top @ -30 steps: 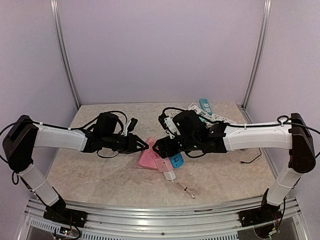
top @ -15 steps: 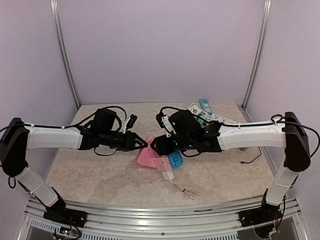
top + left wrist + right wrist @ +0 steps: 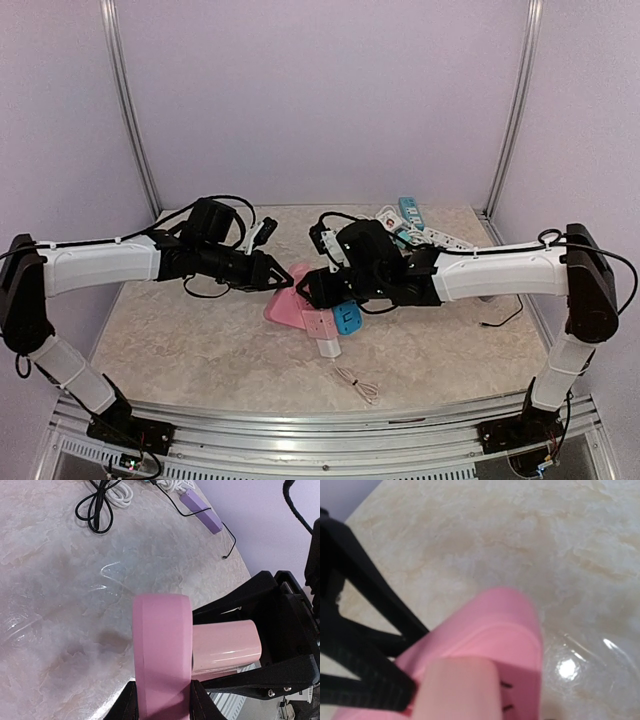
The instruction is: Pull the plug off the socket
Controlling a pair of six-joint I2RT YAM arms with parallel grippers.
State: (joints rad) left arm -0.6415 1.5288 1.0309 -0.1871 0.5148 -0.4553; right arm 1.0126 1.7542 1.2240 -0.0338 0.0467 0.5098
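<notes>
Tabletop first: pale marble, with both arms reaching in over the middle of it and meeting nose to nose. Left arm comes in from its side, right arm from the other, and everything that matters sits between them.

Pink socket is the big piece, and the left gripper has it! The jaws are clamped narrow across the body of the block, which stands edge-on in the left wrist view. A shadow lies on the marble beneath it, so the gripped end looks raised. That half of the job is done: the socket is braced.

Now the plug, the paler pink stub, is still seated flush in the socket's face. No gap shows at the joint, so nothing has come apart.

Right gripper is on the spot, partly open, one black finger above the plug and one below. They look right against it, but whether they truly bite, I cannot tell.

What's left, by my reading: a firm pinch on that plug, then the pull itself, straight away from the left arm's hold.
</notes>
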